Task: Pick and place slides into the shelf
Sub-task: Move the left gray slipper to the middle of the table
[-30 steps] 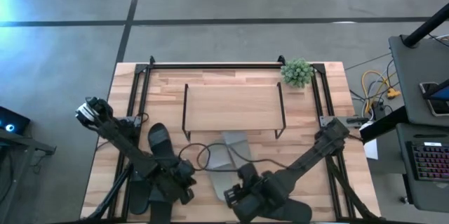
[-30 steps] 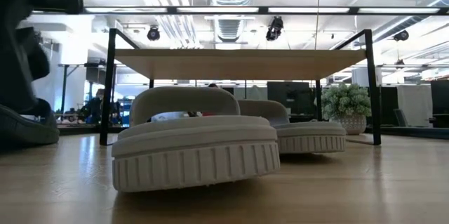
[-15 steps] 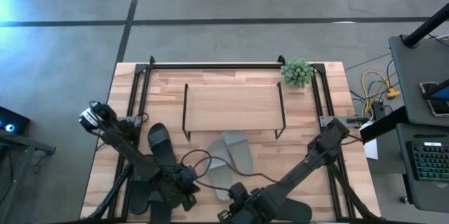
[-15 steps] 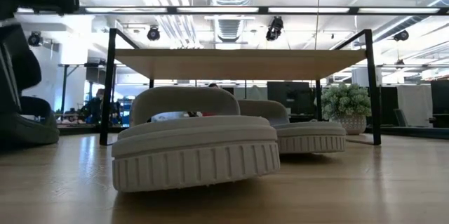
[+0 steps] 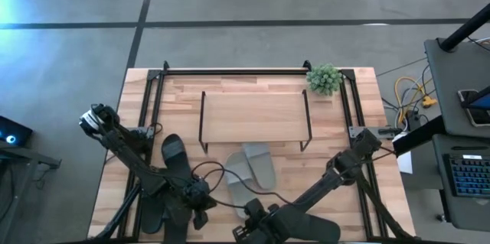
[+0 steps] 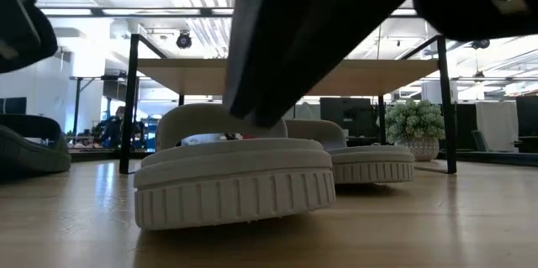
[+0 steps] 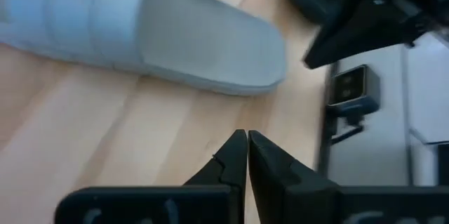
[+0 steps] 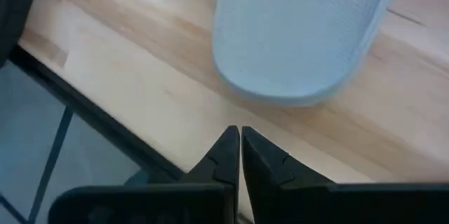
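Two light grey slides point(image 5: 260, 164) point(image 5: 239, 184) lie side by side on their soles on the table, in front of the shelf point(image 5: 255, 116); the low view shows them point(image 6: 235, 180) point(image 6: 370, 160) before the shelf's top board point(image 6: 286, 75). A black slide point(image 5: 173, 154) lies left of them, and others lie partly under the arms point(image 5: 151, 215) point(image 5: 328, 231). My left gripper point(image 7: 247, 138) is shut just left of the nearer grey slide point(image 7: 175, 34). My right gripper point(image 8: 239, 134) is shut near the table's front edge, just short of that slide's near end point(image 8: 302, 34).
A small potted plant point(image 5: 325, 79) stands at the shelf's far right corner. Black frame rails point(image 5: 149, 106) run along the table's sides. A cable point(image 5: 210, 169) loops over the table by the left arm. In the low view, my right arm point(image 6: 336, 24) fills the foreground.
My right gripper has drawn back from over the nearer grey slide toward the table's near edge, and its arm now shows large in the low view. Both grey slides have stayed where they were.
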